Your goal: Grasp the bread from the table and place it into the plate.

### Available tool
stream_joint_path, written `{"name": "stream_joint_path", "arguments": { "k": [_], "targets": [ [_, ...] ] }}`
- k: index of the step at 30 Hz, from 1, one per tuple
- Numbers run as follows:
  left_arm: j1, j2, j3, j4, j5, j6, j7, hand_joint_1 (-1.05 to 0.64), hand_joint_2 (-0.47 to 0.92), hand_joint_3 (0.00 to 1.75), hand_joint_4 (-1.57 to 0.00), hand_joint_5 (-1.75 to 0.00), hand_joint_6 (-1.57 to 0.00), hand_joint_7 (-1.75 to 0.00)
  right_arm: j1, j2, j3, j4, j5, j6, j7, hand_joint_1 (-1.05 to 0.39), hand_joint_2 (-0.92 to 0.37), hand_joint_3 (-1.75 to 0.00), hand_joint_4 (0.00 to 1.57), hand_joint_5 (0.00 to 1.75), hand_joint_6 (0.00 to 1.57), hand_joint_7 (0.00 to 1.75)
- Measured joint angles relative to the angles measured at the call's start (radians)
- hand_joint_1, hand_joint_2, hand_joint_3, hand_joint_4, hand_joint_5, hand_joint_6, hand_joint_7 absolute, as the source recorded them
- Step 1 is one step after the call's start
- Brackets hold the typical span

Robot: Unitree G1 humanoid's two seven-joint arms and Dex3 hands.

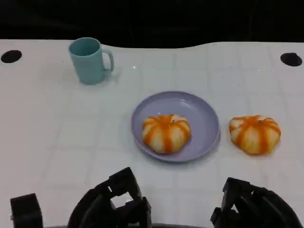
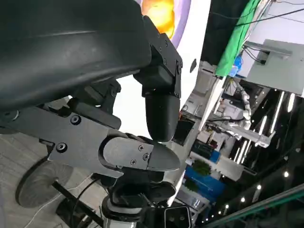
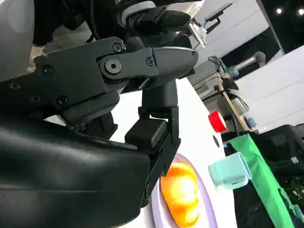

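From the head view, you have two breads to sort out. One bread (image 1: 166, 133) already lies in the lavender plate (image 1: 204, 114) at the middle of the frame; the other bread on the tabletop (image 1: 255, 134) rests just right of the plate's rim, close to it but apart from it. That loose bread is the one your next move turns on. It lies above and slightly right of the right robot hand (image 1: 254, 206), which sits at the lower right edge of the frame; the left robot hand (image 1: 111, 204) is at the lower left, with the plate between it and the loose bread. So the right robot hand is plainly the nearer one. The bread is round, with no long axis to line up on. Both robot hands hold nothing; their fingers look curled in, but the frame cuts them off and you cannot tell for sure. A teal mug (image 1: 90, 60) stands at the upper left, well apart from all this.

In the left wrist view, the left robot hand (image 2: 156, 109) reaches across the frame with nothing in it, and a slice of the bread in the plate (image 2: 161, 13) shows at the top edge.

In the right wrist view, the right robot hand (image 3: 142, 118) is also unladen, and beyond it you see the plated bread (image 3: 183, 192) and the mug (image 3: 230, 172) at the lower right. The head view alone gives you the loose bread's bearing.
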Motion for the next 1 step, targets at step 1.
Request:
{"name": "stream_joint_path", "arguments": {
  "k": [1],
  "targets": [
    [0.0,0.0,0.001,0.0,0.0,0.0,-0.002,-0.6,0.92,0.13,-0.82,-1.75,-0.57,-1.75,0.0,0.001,0.0,0.0,0.0,0.0,0.0,-0.71,-0.92,-0.23,0.87,1.59,0.78,1.35]
  ]
}}
